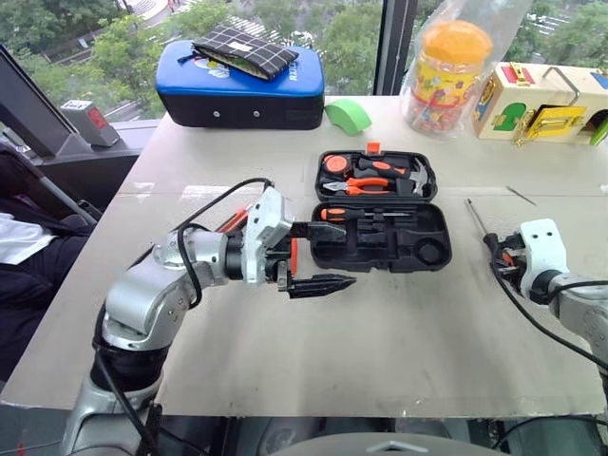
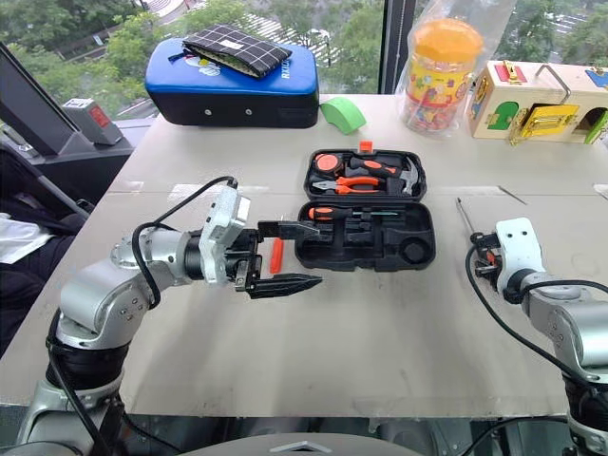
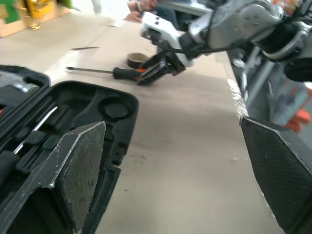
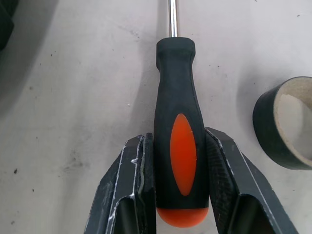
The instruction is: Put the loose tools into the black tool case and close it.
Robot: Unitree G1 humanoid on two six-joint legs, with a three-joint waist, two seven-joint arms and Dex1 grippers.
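Note:
The black tool case [image 1: 423, 249] lies open mid-table, with a hammer and pliers in its far half and an orange-and-black screwdriver [image 1: 353, 215] in its near half. My left gripper [image 1: 318, 256] hovers open at the case's left edge, holding nothing. In the left wrist view its fingers [image 3: 80, 165] stand wide apart. A slim orange tool [image 2: 276, 255] lies on the table just behind that gripper, partly hidden. On the right, my right gripper [image 4: 179, 136] is shut on the handle of a steel-shaft screwdriver [image 4: 176, 87] lying on the table, with its shaft [image 1: 475, 217] pointing away.
A roll of black tape [image 4: 287, 122] sits right next to the gripped screwdriver. Along the far edge stand a blue-topped padded case [image 1: 242, 85], a green object [image 1: 349, 116], an orange-lidded jar [image 1: 446, 71] and a wooden latch box [image 1: 541, 100].

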